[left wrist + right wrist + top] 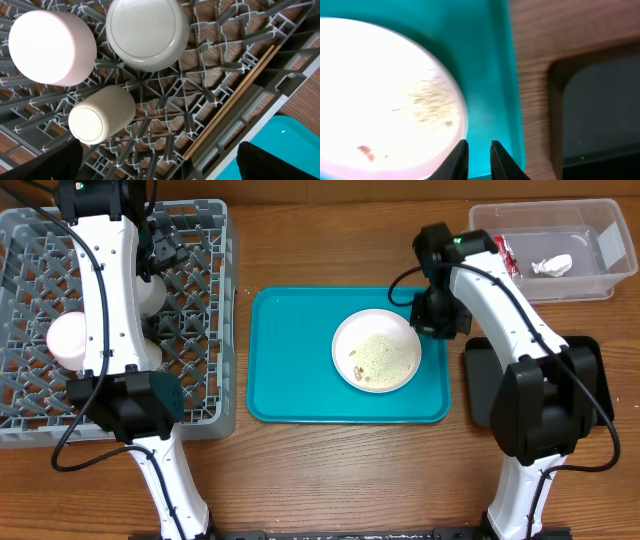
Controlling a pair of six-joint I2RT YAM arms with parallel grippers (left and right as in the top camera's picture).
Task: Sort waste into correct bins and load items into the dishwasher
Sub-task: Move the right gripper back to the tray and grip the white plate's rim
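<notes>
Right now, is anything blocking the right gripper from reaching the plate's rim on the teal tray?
Nothing visible does. The right gripper hangs just beside the plate on the teal tray, with only bare tray between them.

Pincer over the teal tray's edge

The right pincer (479, 159), fingers nearly touching, hung above the teal tray (490, 75) just beside the white plate (380, 95) carrying pale food scraps (427, 107); beyond the tray lay wooden bench (555, 30) and the black tray (600, 110).

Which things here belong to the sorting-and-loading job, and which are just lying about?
Job: plate with rice scraps; red wrapper and tissue in clear tub; black tray; bowls, cup, chopsticks in grey rack.
Lying about: nothing; the teal tray holds the plate.
</notes>
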